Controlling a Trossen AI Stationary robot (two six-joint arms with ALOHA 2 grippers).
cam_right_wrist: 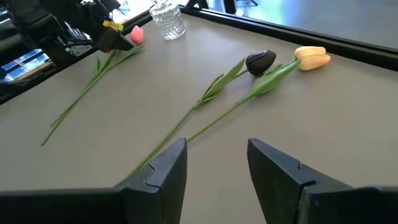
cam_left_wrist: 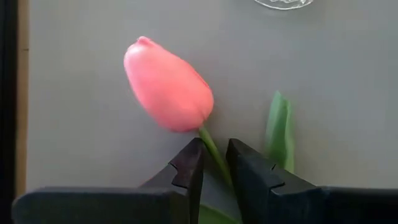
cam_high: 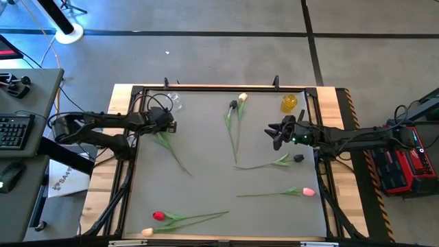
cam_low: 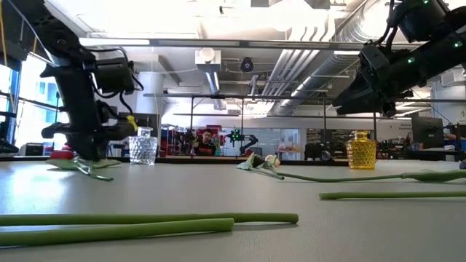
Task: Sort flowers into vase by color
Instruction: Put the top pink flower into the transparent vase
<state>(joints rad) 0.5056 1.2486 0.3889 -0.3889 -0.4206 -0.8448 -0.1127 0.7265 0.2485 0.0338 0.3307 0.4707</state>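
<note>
Down at the desk (cam_high: pixel 206 199) near the clear vase (cam_high: pixel 174 101), the left fingers (cam_left_wrist: pixel 214 165) stand narrowly parted, around the stem of the pink tulip (cam_left_wrist: pixel 168 85) just under its head. The right fingers (cam_right_wrist: pixel 217 165) hang spread and empty above the near-black tulip (cam_right_wrist: pixel 260 61) and cream tulip (cam_right_wrist: pixel 311 57).

Seven long-stemmed tulips (cam_high: pixel 236 127) flat, scattered; pink one's stem between left fingers

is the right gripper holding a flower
No, the right gripper is open over the table with nothing between its fingers; the dark tulip and yellow tulip lie beyond it.
</note>
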